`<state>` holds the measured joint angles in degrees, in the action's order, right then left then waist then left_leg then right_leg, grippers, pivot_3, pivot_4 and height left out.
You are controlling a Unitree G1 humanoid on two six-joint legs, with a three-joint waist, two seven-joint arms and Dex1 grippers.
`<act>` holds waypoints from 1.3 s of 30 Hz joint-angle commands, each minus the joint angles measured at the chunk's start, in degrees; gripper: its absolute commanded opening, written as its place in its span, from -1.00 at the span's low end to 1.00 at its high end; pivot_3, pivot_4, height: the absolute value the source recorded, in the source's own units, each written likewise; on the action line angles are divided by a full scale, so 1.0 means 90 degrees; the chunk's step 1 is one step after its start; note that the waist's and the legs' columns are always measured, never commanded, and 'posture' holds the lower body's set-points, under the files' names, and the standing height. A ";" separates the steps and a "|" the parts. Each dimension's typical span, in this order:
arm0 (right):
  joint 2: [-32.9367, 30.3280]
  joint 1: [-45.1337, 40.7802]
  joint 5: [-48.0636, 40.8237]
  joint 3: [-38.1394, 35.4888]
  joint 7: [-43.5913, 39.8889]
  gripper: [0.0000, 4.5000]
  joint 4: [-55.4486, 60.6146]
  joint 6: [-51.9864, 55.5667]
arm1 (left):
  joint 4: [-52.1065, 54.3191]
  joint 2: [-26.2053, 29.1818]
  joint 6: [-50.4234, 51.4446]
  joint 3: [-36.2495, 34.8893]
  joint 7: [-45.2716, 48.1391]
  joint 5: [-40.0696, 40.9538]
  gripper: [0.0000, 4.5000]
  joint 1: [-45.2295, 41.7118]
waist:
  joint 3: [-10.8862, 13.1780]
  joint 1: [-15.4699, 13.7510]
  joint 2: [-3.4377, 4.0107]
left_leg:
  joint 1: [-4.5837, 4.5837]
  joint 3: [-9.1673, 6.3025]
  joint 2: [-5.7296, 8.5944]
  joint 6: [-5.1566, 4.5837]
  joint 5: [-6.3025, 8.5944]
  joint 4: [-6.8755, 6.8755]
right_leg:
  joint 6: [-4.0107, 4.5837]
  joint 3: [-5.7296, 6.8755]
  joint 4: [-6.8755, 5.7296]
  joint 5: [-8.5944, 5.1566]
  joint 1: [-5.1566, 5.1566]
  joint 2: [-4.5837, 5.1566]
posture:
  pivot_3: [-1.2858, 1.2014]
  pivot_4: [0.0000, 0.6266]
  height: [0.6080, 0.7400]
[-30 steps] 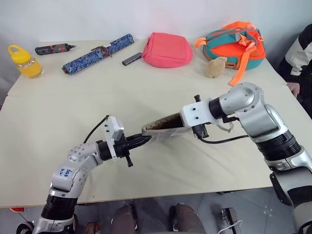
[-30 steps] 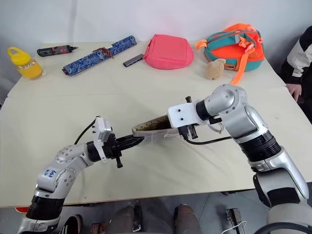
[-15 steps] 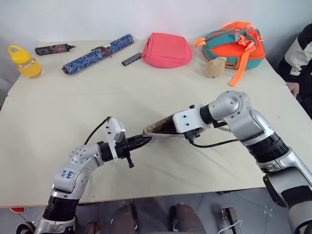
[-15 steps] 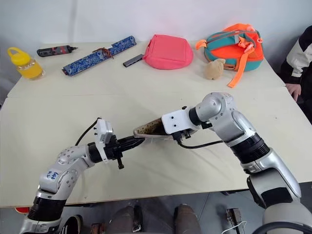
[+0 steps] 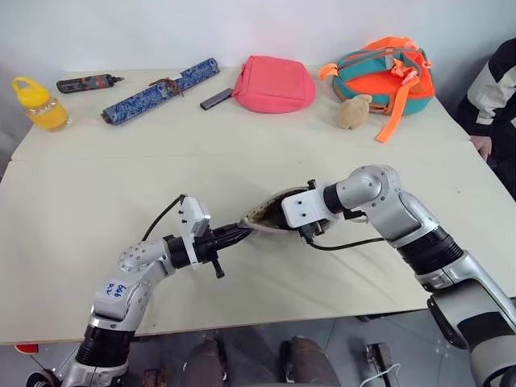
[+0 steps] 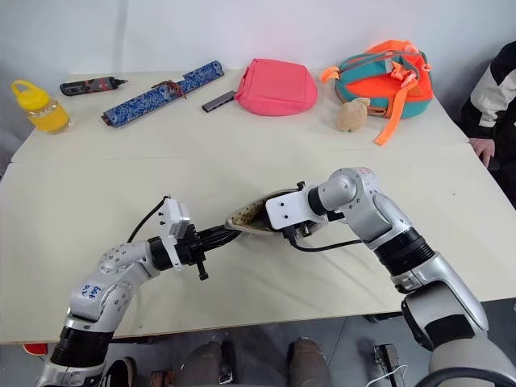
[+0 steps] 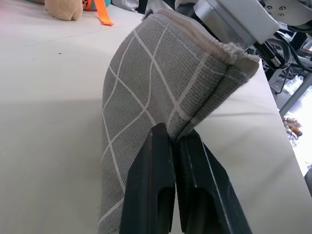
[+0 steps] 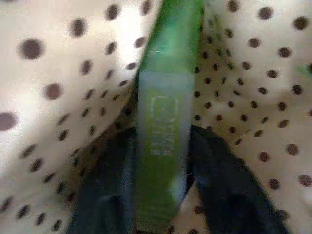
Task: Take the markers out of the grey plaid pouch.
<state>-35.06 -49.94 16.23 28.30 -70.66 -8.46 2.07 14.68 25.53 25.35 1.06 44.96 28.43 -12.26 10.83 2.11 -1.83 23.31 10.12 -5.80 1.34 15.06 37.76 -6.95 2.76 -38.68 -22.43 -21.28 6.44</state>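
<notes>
The grey plaid pouch (image 5: 270,214) hangs just above the table's middle, bent, with its mouth turned up. My left gripper (image 5: 242,231) is shut on the pouch's end; the wrist view shows its fingertips (image 7: 161,141) pinching the fabric (image 7: 146,83). My right gripper (image 8: 161,139) reaches down into the pouch's mouth, so only its white wrist (image 5: 300,208) shows from the head. Inside, against the tan dotted lining (image 8: 253,73), a green marker (image 8: 168,73) lies between the two black fingers, which press on both of its sides. Any other markers are hidden.
Along the table's far edge lie a yellow bottle (image 5: 36,101), a black-and-red tool (image 5: 89,81), a long blue roll (image 5: 161,89), a small dark bar (image 5: 218,97), a pink pouch (image 5: 274,82), a plush toy (image 5: 355,111) and an orange-teal backpack (image 5: 387,68). A person's sleeve (image 5: 492,97) shows at the right.
My right gripper has sunk deeper into the pouch's mouth, and the pouch has bent under it. The left gripper has kept still with its hold.
</notes>
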 commanded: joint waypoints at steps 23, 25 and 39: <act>-0.0152 -0.0254 -0.1980 -0.1667 -0.0127 -0.53 0.0950 0.1060 | -0.1800 0.0485 -0.3631 -0.0525 -0.0887 -0.2329 -1.00 -0.1063 | 0.0001 -0.0046 0.0000 | 0.0014 0.0008 0.0004 -0.0001 0.0002 -0.0023 | 0.0000 0.0003 0.0011 0.0000 -0.0025 0.0004 | 0.03 -0.52 1.00; -0.0149 -0.0250 -0.2125 -0.1733 -0.0109 -0.53 0.0999 0.1202 | -0.1926 0.0517 -0.3794 -0.0609 -0.0968 -0.2375 -1.00 -0.1083 | 0.0001 -0.0052 0.0000 | 0.0016 0.0008 0.0002 -0.0001 0.0002 -0.0024 | 0.0000 0.0004 0.0011 0.0000 -0.0026 0.0003 | 0.03 -0.52 1.00; -0.0697 -0.0406 -0.1136 -0.1981 0.1319 -0.53 -0.1348 0.0253 | -0.1806 0.0604 -0.3505 -0.1065 -0.0667 -0.1606 -1.00 -0.0560 | 0.0001 -0.0054 0.0000 | 0.0016 0.0014 0.0005 -0.0001 0.0001 -0.0029 | 0.0000 0.0006 0.0013 0.0000 -0.0029 0.0008 | 0.03 -0.52 1.00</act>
<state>-40.55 -53.81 3.54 10.11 -61.42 -17.82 7.28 -4.92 31.26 -6.25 -8.25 38.53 12.14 -16.88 10.84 1.63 -1.83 23.46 10.25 -5.75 1.33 15.08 37.50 -6.95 2.80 -38.54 -22.42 -21.55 6.51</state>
